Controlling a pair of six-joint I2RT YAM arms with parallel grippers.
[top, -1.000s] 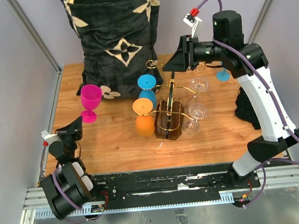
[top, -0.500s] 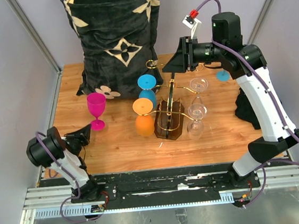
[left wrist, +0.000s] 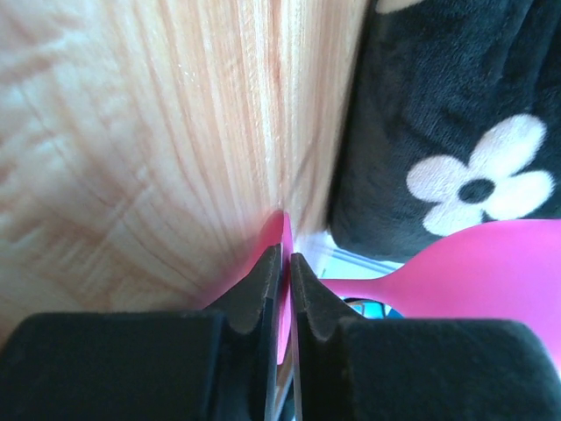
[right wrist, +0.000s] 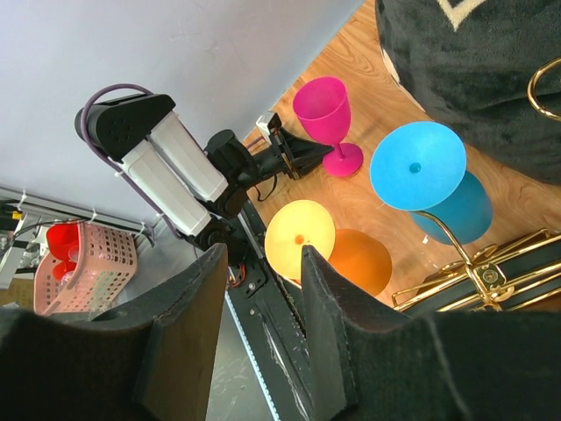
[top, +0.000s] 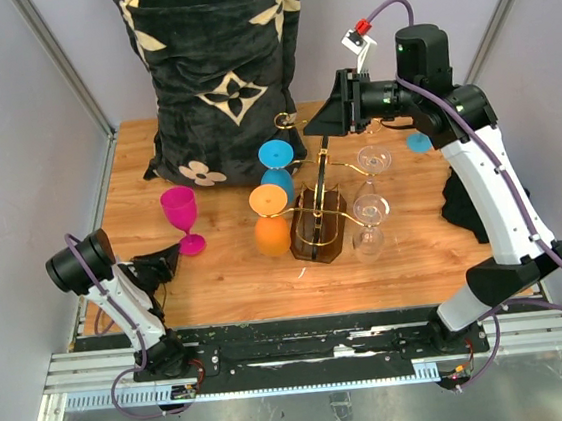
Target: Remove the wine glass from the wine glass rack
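Your wine glass rack (top: 317,222) sits mid-table with a blue glass (top: 276,161), an orange glass (top: 271,217) and clear glasses (top: 369,206) hung on its gold arms. The pink wine glass (top: 179,209) stands upright on the table (top: 227,271) well to its left. Your left gripper (left wrist: 281,259) is pinched narrow on the rim of that pink foot, your right gripper (top: 314,125) hangs partly open above the rack holding nothing, and the black cushion (top: 216,66) behind shows cream flower motifs.
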